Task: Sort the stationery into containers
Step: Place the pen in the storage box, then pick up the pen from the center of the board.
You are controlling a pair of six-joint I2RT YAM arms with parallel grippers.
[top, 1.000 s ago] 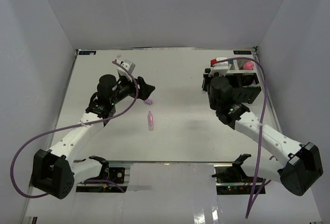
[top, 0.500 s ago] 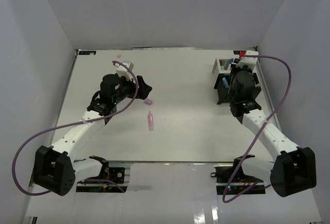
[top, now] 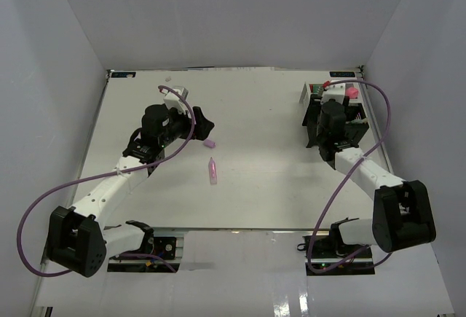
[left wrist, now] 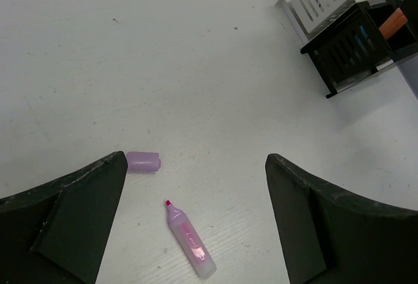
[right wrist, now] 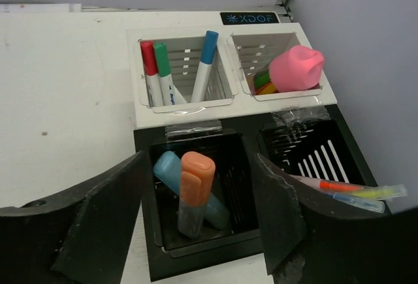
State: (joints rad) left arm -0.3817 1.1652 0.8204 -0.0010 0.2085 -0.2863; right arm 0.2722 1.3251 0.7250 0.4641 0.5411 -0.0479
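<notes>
While the right arm reaches over the desk organizer (right wrist: 209, 258) at the far right corner of the surface (top: 262, 113), its right fingers (right wrist: 98, 225) stand apart above the near-left black compartment and grip nothing. An orange marker (right wrist: 196, 186) stands upright in that compartment, leaning against a blue marker (right wrist: 166, 166) beside it. In the near-right black compartment, thin pens (right wrist: 346, 189) lie slanted across the opening. Behind these, the left white compartment holds a red-capped pen (right wrist: 149, 55), a green-capped pen (right wrist: 161, 59) and a blue-capped pen (right wrist: 208, 52), all upright or slightly tilted. The right white compartment holds a rounded pink object (right wrist: 297, 68) with a few coloured items half hidden under it.

On the other side, the left fingers (left wrist: 72, 212) are spread wide and empty, hovering over the middle-left of the surface. Below them lies a lilac highlighter (left wrist: 189, 245) with its pink tip bare, flat on the surface. Its lilac cap (left wrist: 143, 161) lies apart from it, just beside the left finger in the wrist view. Both are well apart from the organizer.
</notes>
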